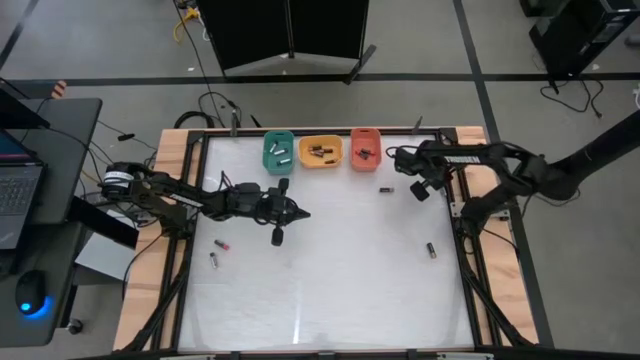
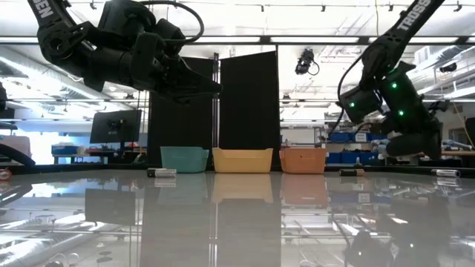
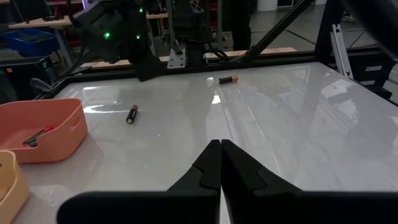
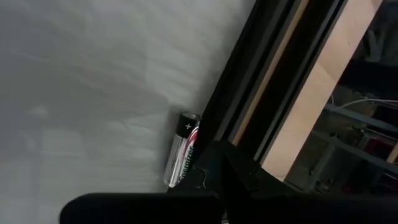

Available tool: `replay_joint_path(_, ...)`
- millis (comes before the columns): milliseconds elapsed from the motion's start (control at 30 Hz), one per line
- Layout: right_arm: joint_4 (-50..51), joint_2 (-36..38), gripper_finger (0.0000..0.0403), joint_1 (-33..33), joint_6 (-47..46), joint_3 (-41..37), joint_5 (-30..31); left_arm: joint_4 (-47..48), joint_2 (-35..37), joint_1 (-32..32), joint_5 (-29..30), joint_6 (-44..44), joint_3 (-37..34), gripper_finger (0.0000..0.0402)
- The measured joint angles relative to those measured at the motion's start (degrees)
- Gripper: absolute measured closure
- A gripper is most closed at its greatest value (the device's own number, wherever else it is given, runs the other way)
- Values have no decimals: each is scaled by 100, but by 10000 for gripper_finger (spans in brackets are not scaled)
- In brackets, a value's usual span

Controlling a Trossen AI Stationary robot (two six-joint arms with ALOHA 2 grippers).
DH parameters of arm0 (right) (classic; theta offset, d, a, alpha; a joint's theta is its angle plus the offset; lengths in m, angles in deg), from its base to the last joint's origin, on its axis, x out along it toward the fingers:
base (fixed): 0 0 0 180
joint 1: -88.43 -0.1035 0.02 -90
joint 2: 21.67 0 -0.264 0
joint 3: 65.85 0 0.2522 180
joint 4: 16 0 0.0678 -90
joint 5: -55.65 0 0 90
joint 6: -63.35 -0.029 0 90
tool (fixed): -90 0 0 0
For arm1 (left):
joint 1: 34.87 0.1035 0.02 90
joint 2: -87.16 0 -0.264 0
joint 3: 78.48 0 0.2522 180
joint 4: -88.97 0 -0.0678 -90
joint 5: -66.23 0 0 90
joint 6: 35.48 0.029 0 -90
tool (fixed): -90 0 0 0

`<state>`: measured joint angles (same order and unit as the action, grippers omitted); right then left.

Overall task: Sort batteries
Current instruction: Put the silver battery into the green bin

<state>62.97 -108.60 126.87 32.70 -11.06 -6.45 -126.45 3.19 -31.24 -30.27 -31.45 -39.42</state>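
Left gripper [image 3: 221, 149] hovers above the white desk [image 1: 330, 260], jaws pressed together, empty. Right gripper [image 4: 214, 155], jaws likewise closed, hangs over a small black-and-silver cylindrical battery [image 4: 182, 149].

Two dark arms [image 2: 119, 52] with white lettering, green indicator lights and black cables.

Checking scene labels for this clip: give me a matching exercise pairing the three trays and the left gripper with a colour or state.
Column one:
1. Tray nearest the left arm
2. Middle tray
3. Tray nearest the right arm
4. left gripper

Column two:
A. orange-yellow
B. shut, holding nothing
C. green
D. red

Pairs: 1-C, 2-A, 3-D, 4-B
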Motion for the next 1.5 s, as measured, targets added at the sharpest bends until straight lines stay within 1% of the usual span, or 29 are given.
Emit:
replay_joint_path(200, -112, -299, 396, 37, 71, 0, 13, 45, 0, 0, 0, 0, 0, 390)
replay_joint_path(633, -404, -676, 396, 155, 338, 0, 74, 90, 0, 0, 2, 0, 0, 390)
replay_joint_path(833, -453, -523, 396, 104, 386, 2, -49, 87, 0, 0, 4, -1, 1, 390)
replay_joint_path(1033, -414, -110, 393, -120, 387, 0, -541, 85, 0, 0, 5, 0, 1, 390)
replay_joint_path(1167, -367, 321, 380, -288, 282, 9, -832, 85, 0, 0, 9, -2, 2, 390)
replay_joint_path(1267, -345, 575, 364, -290, 141, 9, -964, 85, 0, 0, 9, -2, 2, 390)
replay_joint_path(1367, -345, 667, 340, -256, 87, 9, -1004, 85, 0, 0, 9, -2, 1, 390)
replay_joint_path(1500, -352, 613, 297, -100, 87, 9, -1021, 88, 0, 0, 9, -20, 1, 390)
